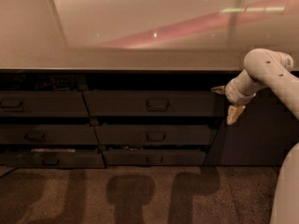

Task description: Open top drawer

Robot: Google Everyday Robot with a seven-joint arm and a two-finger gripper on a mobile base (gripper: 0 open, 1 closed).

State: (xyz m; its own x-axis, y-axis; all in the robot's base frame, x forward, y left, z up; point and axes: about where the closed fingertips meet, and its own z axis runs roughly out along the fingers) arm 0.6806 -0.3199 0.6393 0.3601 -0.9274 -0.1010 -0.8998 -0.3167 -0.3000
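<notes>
1. Camera view shows the top drawer point(117, 104) as the wide, dark grey front directly under the pale surface point(140, 55). Its small loop handle point(158, 104) sits at the centre of the front.
2. That front lies in line with the narrower drawer front point(46, 104) to its left. A dark band separates it from the edge of the surface above. I cannot tell whether the band is shadow or a slight gap, and I judge the drawer to be closed or nearly so.
3. The end effector point(226, 102) hangs at the right end of the top drawer, at the height of the front and well to the right of the handle. The white arm point(266, 69) reaches in from the right edge of the view.
4. Its two fingers point(234, 113) are spread wide, one tip pointing left toward the drawer and the other pointing down. There is nothing between them and they touch no handle.
5. Done so far, as I judge it: the arm has been brought to drawer height next to the cabinet. The grasp and the pull have not been done.
6. Left to do: travel left along the front to the handle, close on the loop, and draw the drawer out.
7. The lower drawer fronts point(154, 135) carry similar handles, so the end effector must hold its present height to land on the right one.
</notes>
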